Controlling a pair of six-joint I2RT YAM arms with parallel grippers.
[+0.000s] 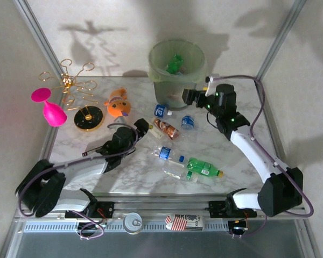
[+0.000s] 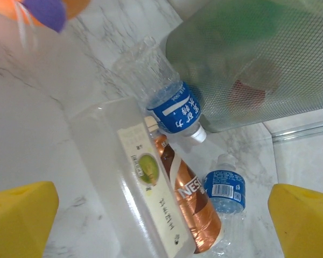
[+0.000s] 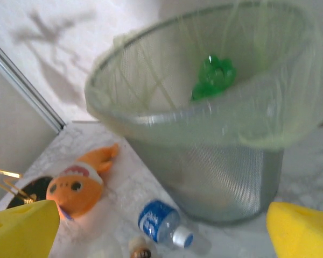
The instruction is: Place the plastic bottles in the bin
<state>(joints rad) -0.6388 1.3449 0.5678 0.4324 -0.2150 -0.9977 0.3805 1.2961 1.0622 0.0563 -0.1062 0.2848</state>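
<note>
Now: left gripper (image 1: 141,128) wide open, empty, over amber bottle (image 2: 189,207); centre jaws across its body. Right gripper (image 1: 189,97) open, empty, near bin (image 1: 166,85).

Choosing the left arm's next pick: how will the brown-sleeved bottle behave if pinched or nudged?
The brown-sleeved bottle lies on its side and looks round, so a nudge would probably roll it, though the square clear bottle alongside may stop it. Its glossy sleeve looks slippery.
</note>
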